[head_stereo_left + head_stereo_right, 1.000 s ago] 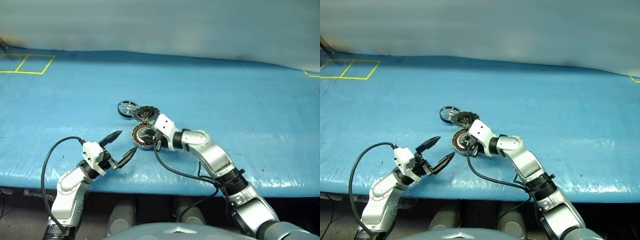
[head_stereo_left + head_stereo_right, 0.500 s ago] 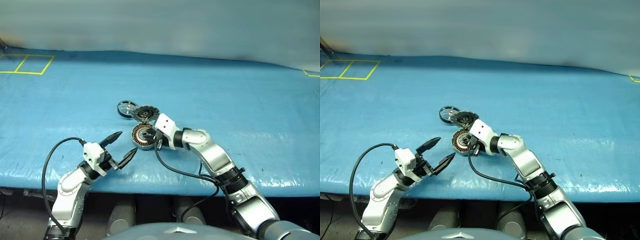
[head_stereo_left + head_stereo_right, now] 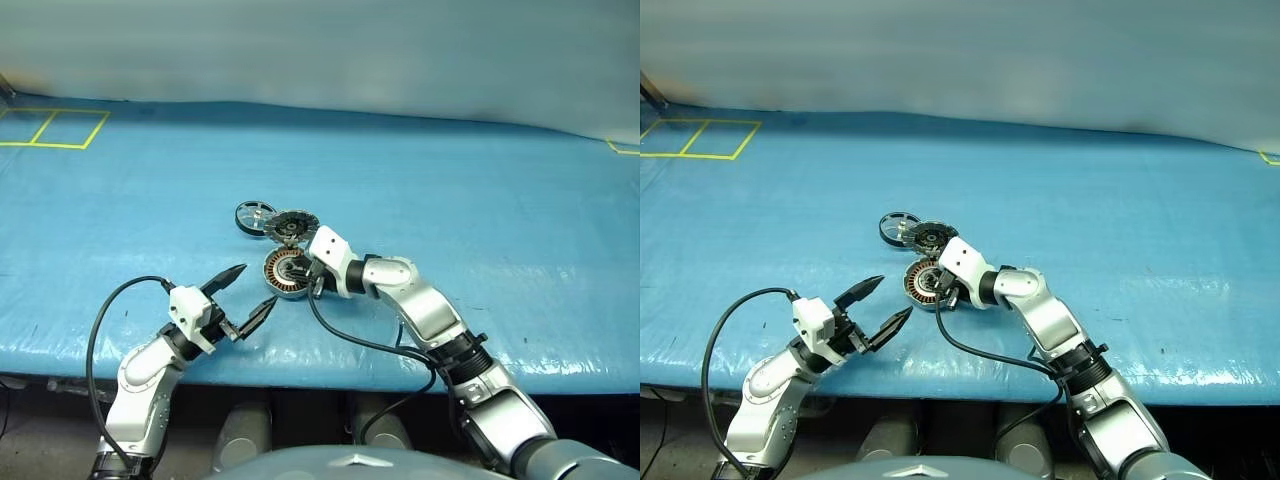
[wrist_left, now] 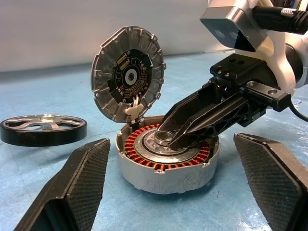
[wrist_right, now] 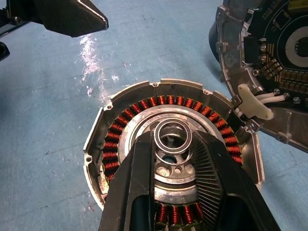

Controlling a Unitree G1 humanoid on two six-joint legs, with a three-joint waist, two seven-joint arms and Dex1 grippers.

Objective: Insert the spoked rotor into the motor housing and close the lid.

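Resting on the blue tabletop (image 3: pixel 480 200) at the middle of the head-camera frame, the round silver-grey motor housing (image 4: pixel 167 161) with its ring of copper windings lies open. Its hinged lid (image 4: pixel 128 74) stands nearly upright behind it, the dark segmented inner face turned toward the left wrist camera. The black spoked rotor (image 4: pixel 43 129), a flat ring with silver spokes, lies flat on the tabletop just beyond the lid in the head view, up and to the left of the housing, apart from it.

The right hand (image 5: pixel 173 144) reaches in from the right of the frame, tilted downward over the housing. Its two black fingers are narrowed around the small silver ring at the housing's centre, their tips against the raised hub; whether they actually grip it is hard to tell.

The left hand (image 3: pixel 243 294) hovers at the lower left of the housing, near it but clear, fingers spread wide and holding nothing.
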